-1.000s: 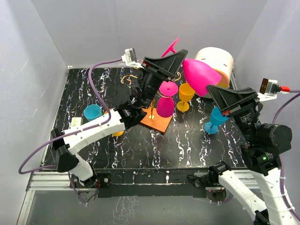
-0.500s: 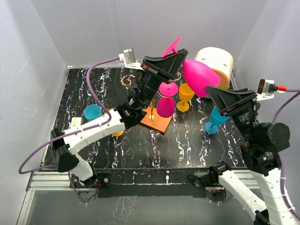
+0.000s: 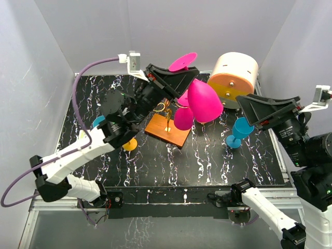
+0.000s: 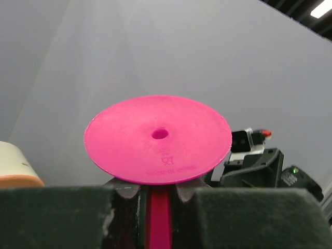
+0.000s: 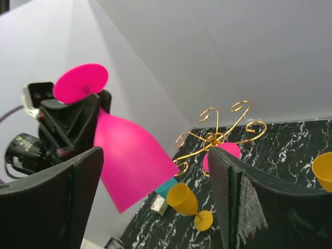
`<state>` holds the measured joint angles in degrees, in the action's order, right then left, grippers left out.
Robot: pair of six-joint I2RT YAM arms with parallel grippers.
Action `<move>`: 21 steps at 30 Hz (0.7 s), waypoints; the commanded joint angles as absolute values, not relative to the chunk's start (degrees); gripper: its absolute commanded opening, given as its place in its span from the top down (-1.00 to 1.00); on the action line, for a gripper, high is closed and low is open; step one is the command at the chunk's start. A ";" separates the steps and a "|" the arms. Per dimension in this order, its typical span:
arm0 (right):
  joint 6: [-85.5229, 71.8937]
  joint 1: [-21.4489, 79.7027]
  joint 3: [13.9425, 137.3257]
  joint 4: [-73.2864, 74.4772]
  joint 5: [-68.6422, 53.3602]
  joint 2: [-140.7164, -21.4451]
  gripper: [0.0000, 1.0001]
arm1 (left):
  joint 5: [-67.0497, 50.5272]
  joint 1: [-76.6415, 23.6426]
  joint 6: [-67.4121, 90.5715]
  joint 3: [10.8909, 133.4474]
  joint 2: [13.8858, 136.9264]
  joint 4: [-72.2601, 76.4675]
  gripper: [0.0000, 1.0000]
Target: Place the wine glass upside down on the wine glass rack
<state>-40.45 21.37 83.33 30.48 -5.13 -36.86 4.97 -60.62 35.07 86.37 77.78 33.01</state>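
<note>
Pink wine glass (image 3: pixel 205 101): it is up in the air and upside down, with the flat foot on top and the big bowl hanging below. It is tilted a bit.
Where it is: near the wine glass rack (image 3: pixel 167 124), above it and a little to the right in the top view. It is not on the rack yet.
Left claw (image 4: pixel 158 194): shut tight on the thin stem of the pink wine glass, just under the round foot.
Right claw (image 3: pixel 249 110): open wide with nothing in it. It is off to the right, well apart from the glass.
Rack: thin gold wire with curly arms on an orange-brown wood base. It stands in the middle of the black table (image 3: pixel 207 161).
Second pink glass (image 3: pixel 181 119): right at the rack, partly hidden behind the held one.
Blue glass (image 3: pixel 239 129): stands upright on the table, to the right of the rack.
Yellow glass (image 5: pixel 184 199): on the table to the left of the rack, standing upright.
Round tub (image 3: pixel 233 78): cream and orange, at the back of the table.
</note>
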 commanded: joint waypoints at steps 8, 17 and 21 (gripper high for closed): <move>-38.56 21.53 86.02 29.05 -31.00 -47.27 -0.60 | -10.61 -60.91 11.29 83.95 66.36 6.83 1.00; -50.81 21.47 76.01 7.54 -47.89 -49.62 -0.53 | -8.85 -60.91 -0.94 73.53 56.52 0.24 1.00; -57.03 21.53 72.91 2.26 -49.96 -51.37 -0.47 | -12.74 -60.91 -5.59 69.38 54.01 0.84 1.00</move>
<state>-49.71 21.39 74.63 13.74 -44.49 -50.74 -9.50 -60.62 1.61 72.03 57.23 0.86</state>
